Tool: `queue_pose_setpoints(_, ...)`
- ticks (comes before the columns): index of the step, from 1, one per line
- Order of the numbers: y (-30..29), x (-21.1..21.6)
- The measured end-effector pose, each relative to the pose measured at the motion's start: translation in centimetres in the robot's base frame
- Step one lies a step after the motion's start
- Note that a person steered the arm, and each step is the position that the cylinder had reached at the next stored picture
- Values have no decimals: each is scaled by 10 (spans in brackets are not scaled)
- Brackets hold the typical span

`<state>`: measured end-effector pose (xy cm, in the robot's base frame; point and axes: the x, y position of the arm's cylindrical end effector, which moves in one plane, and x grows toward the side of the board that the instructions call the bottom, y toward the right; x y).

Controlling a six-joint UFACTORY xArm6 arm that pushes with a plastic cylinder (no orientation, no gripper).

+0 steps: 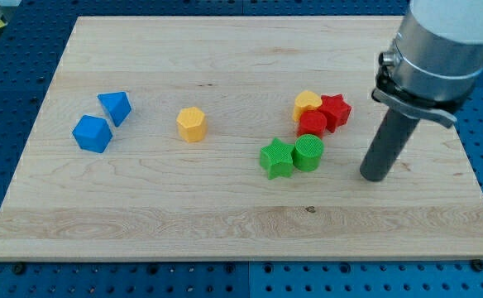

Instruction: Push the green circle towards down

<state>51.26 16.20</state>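
The green circle is a round, ribbed cylinder standing upright on the table, so it has no long axis across the table and points no particular way; it sits right of centre, touching the green star on its left and just below the red circle. There is no claw to spread or press, only a dark rod. My tip rests on the table to the circle's right, slightly lower, apart from it, near the right edge.
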Motion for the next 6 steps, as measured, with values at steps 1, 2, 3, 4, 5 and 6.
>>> queue_pose_setpoints(1,0,-25)
queue_pose_setpoints(2,-11,-48)
queue_pose_setpoints(3,-37,-50)
queue_pose_setpoints(4,-62,-34)
queue_pose_setpoints(5,-74,-17)
queue_pose_setpoints(6,-75,-10)
